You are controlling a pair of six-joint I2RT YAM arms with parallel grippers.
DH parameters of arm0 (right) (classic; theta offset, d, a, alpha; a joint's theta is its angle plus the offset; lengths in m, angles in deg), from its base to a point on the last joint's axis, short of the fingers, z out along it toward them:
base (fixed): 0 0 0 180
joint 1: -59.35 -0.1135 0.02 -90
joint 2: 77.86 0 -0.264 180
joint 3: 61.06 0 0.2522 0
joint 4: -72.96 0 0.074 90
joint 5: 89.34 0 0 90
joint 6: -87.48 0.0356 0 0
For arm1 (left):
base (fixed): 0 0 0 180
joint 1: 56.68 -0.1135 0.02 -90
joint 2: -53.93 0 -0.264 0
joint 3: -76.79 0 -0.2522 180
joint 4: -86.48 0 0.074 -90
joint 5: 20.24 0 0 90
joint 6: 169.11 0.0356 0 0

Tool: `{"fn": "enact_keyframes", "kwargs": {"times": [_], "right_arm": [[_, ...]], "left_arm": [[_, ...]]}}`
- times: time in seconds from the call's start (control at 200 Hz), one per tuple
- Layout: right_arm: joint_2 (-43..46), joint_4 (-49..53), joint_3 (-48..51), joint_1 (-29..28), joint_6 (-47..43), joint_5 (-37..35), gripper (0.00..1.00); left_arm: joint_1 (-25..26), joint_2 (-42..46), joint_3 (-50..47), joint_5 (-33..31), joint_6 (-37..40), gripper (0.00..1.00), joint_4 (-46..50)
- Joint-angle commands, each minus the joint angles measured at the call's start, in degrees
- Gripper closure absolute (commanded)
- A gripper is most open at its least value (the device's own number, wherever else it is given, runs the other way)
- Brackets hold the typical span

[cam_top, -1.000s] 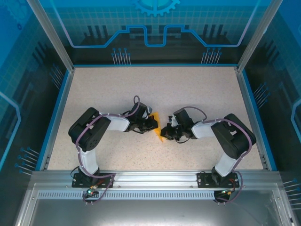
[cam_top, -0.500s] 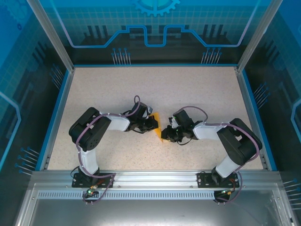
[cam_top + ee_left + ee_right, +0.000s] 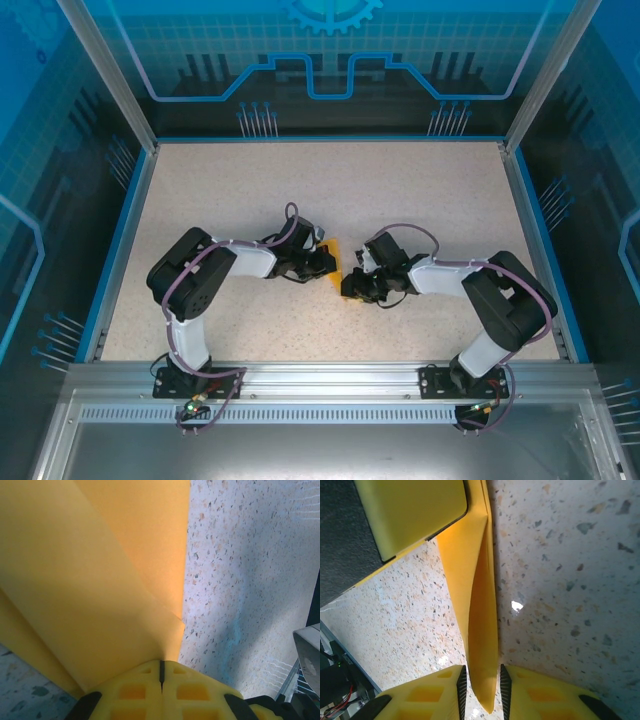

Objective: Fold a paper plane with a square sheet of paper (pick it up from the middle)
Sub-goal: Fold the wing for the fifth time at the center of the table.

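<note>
With your left gripper (image 3: 161,672) clamped on the folded square sheet of paper (image 3: 100,580) at mid-table (image 3: 400,190) and the right gripper (image 3: 481,680) parted loosely around its edge, you risk the fold springing open.

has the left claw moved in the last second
No. The left claw sits in the same place at mid-table, shut on the paper.
</note>
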Motion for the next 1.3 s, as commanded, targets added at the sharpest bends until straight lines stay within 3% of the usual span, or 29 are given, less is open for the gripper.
{"fn": "enact_keyframes", "kwargs": {"times": [0.0, 0.335, 0.74, 1.035, 1.295], "right_arm": [[1.7, 1.9, -1.6, -0.7, -1.3, -0.6, 0.71], [0.3, 4.0, -3.9, -0.7, -2.9, -0.9, 0.63], [-0.9, 5.1, -5.0, -0.6, -3.8, -0.9, 0.61], [-2.8, 7.2, -6.8, -0.6, -4.9, -1.3, 0.62], [-4.1, 7.8, -6.8, -0.3, -4.7, -2.2, 0.7]], "left_arm": [[0.0, -1.8, 0.5, -0.5, 1.4, 1.0, 3.3], [-0.1, -1.9, 0.3, -0.5, 1.6, 1.0, 3.2], [-0.1, -1.8, 0.0, -0.5, 1.8, 1.0, 3.4], [-0.1, -2.1, 0.3, 0.0, 1.8, 1.0, 3.1], [0.0, -2.2, 0.2, 0.3, 1.9, 1.0, 3.1]]}}
